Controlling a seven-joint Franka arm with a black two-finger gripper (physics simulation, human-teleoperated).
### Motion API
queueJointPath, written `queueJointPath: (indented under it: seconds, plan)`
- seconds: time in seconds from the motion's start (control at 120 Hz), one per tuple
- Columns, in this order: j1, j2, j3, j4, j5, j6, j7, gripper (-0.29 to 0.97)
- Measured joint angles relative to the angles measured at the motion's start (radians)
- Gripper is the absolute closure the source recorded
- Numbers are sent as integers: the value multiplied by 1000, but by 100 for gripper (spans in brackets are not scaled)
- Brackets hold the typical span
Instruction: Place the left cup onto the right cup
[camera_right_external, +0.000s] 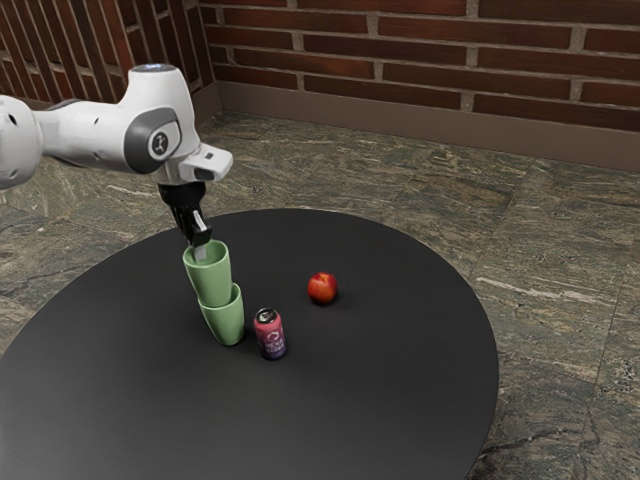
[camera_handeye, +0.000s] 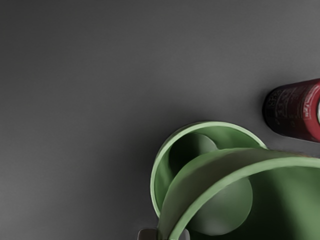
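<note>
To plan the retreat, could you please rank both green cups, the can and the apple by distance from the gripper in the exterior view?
1. Upper cup, held at its rim by the gripper.
2. Lower cup, just beneath the upper one.
3. Can, beside the lower cup, toward the exterior view's right.
4. Apple, farther toward that right, standing alone.

Glossy white rounded arm shells (camera_right_external: 100, 130) up behind claw, dark grey seams at joints. Grey disc (camera_right_external: 160, 140) with small white mark on side. White boxy hand (camera_right_external: 200, 162) directly above; ends in black two-finger claw (camera_right_external: 198, 240).
</note>
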Motion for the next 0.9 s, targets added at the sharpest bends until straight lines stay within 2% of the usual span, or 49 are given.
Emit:
queueJointPath:
  seconds: [0.608,0.733,0.9]
  plan:
    - [7,25,0,2,-3,2,-3,78]
    - [6,25,-1,2,-7,0,-2,69]
    - [5,30,-1,1,-11,9,1,51]
